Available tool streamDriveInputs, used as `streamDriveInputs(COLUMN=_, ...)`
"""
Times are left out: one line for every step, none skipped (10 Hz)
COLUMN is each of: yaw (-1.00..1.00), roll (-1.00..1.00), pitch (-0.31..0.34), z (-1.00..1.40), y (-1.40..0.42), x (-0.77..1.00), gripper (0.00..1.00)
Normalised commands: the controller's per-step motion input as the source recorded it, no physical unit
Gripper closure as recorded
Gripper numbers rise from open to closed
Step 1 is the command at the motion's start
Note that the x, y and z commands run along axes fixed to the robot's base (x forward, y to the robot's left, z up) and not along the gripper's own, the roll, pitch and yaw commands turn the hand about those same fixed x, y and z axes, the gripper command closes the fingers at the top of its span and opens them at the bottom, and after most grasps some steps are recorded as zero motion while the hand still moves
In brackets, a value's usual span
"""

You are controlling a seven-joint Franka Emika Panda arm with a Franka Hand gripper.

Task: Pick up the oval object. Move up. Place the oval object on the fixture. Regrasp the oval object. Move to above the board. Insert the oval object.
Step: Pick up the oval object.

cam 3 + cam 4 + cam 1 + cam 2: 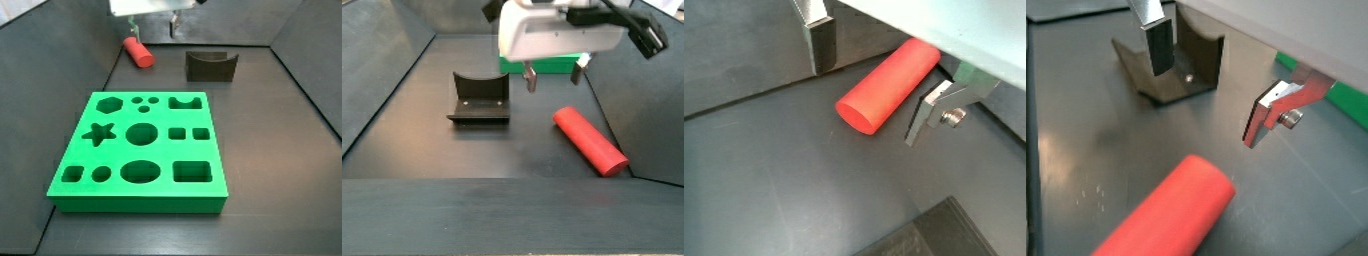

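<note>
Red peg (591, 141) lying flat on floor, well apart from fixture (480, 99). Gripper (553, 76) hovers near peg's far end, fingers (819, 45) wide apart, empty. Centre over peg, straddle across width, descend, close.

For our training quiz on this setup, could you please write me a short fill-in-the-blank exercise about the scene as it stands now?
1. The oval object lies on the ____, not in the fixture.
2. The gripper hangs above the floor with its fingers ____ and nothing between them.
3. The colour of the board is ____.
4. The notch of the fixture is ____.

Missing words: floor; open; green; empty
</note>
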Motion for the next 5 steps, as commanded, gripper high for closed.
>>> streamDriveInputs(yaw=0.23, roll=0.11, pitch=-0.11, z=-0.38, y=0.1, x=-0.17, gripper=0.0)
streamDriveInputs(yaw=0.23, roll=0.11, pitch=-0.113, z=-0.38, y=0.12, x=-0.19, gripper=0.0)
streamDriveInputs(yaw=0.23, roll=0.12, pitch=-0.104, z=-0.37, y=0.11, x=-0.19, gripper=0.0)
streamDriveInputs(yaw=0.25, roll=0.15, pitch=-0.111, z=-0.41, y=0.07, x=-0.2, gripper=0.0)
streamDriveInputs(yaw=0.27, roll=0.17, pitch=-0.106, z=-0.4, y=0.08, x=-0.19, gripper=0.0)
